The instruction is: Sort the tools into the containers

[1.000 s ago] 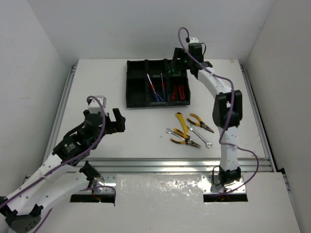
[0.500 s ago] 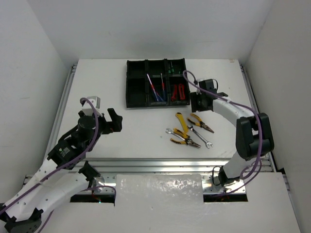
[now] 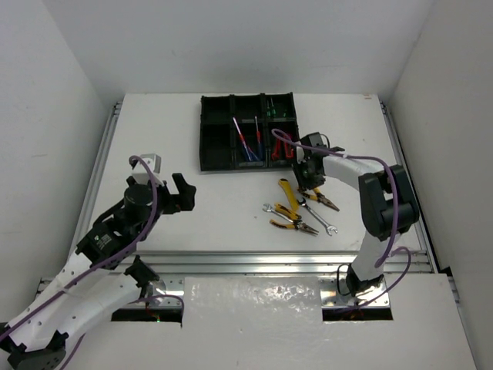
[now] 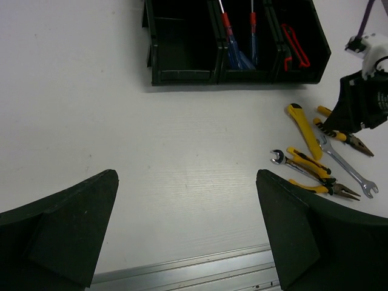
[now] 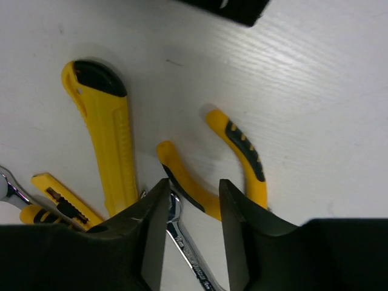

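A white bench (image 3: 231,208) sits between plain white walls (image 3: 46,116), with a silver rail (image 3: 254,262) along its near edge and another (image 3: 102,162) down its left side.

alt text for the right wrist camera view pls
The two black fingers of the right gripper straddle one yellow-and-black handle of the pliers lying on the white table, not visibly clamped on it. A yellow utility knife lies to the left, and a silver wrench shows between the fingers.

Walls (image 3: 231,46): plain white, closing in at left, back and right.
Desk (image 3: 223,212): white, matte top.
Rails (image 3: 254,262): silver metal along the desk's near edge and sides.
Light: even, with soft shadows.
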`<state>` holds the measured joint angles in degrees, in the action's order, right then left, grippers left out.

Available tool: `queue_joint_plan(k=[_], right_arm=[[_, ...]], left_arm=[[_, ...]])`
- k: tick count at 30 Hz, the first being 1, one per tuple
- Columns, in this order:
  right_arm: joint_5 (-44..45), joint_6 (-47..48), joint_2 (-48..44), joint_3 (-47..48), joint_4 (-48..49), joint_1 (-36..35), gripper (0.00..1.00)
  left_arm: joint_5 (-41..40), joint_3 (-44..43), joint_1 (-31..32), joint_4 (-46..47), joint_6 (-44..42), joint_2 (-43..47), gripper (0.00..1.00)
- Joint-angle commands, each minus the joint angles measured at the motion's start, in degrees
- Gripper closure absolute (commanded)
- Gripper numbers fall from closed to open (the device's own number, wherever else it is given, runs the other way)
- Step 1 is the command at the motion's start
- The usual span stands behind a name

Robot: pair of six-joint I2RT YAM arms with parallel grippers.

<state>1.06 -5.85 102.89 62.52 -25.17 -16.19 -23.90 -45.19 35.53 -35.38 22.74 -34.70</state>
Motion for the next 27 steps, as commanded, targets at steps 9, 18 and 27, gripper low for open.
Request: queue_joint_plan(k=[9, 18, 27], right_arm=[[-0.7, 1.6, 4.0, 3.0, -2.1, -1.5, 0.71], [2.2, 1.5, 7.9, 4.5, -2.3, -1.5, 0.81], [1.8, 1.0, 7.0, 3.7, -0.3, -1.5, 0.92]], left_arm=[[0.1, 0.0, -0.6, 2.4, -0.4, 1.8, 0.04], [0.1, -0.1, -0.5, 2.4, -0.4, 1.0, 0.04], [0.0, 0.0, -0.6, 2.4, -0.3, 1.2, 0.04]])
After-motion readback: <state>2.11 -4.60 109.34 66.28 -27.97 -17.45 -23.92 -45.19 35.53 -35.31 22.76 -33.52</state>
